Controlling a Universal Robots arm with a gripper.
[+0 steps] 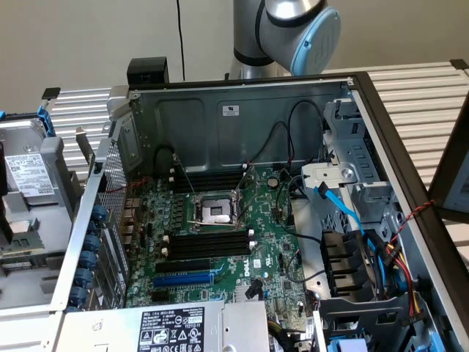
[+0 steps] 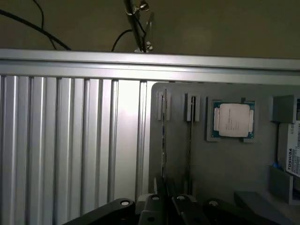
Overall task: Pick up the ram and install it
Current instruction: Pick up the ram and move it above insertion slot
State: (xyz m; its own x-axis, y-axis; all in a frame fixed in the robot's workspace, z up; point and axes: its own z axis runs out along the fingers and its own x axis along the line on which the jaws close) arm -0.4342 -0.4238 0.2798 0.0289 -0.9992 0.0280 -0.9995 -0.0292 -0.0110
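Observation:
The ram (image 2: 163, 140) is on edge at a grey holder tray (image 2: 225, 164), seen as a thin greenish line. A second thin stick (image 2: 190, 136) stands in the slot beside it. My gripper (image 2: 171, 193) hangs over the near end of these two sticks, its black linkage crossing the picture's edge; I cannot tell whether it touches either stick. In the exterior view the open computer case (image 1: 242, 117) shows the motherboard (image 1: 278, 257) with long black memory slots (image 1: 209, 242) beside the processor socket (image 1: 218, 213).
A processor chip (image 2: 233, 119) and a hard drive (image 2: 290, 152) sit in the same tray. A ribbed metal table (image 2: 70, 150) lies beside it. In the exterior view the arm's joint (image 1: 304, 29) is behind the case, and cables (image 1: 366, 242) and a drive cage (image 1: 352, 183) crowd the exterior view's right.

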